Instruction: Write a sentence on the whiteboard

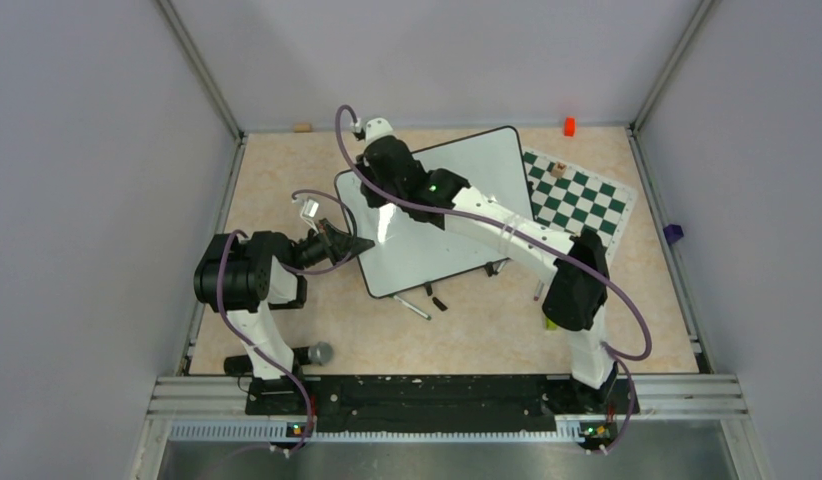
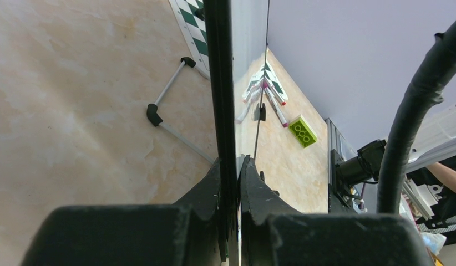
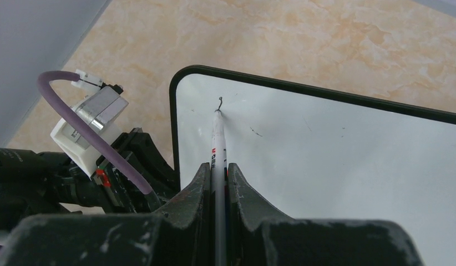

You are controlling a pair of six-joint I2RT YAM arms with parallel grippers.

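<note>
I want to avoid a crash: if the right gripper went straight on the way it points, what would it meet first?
The whiteboard. The right gripper holds a marker whose tip seems to touch the board near its corner, so going on would press it harder.

From above, the right arm (image 1: 507, 235) lies across the whiteboard (image 1: 427, 255) from 4 o'clock to 11 o'clock, hiding its middle, the right gripper (image 3: 217, 169) and the marker (image 3: 218, 144). Of the sentence (image 3: 221, 101) only a tiny dark hook shows at the marker's tip, too small to read. In the right wrist view the board runs off at 3 and 6 o'clock. The left wrist sees the board edge-on, its face a narrow strip, with the chess mat (image 2: 188, 22) cut off at 12 o'clock. A green block (image 1: 552, 322) is half hidden under the right arm's elbow. A brown speck (image 1: 558, 168) on the mat and an orange bit (image 1: 569, 126) at 12 o'clock are too small to tell.
</note>
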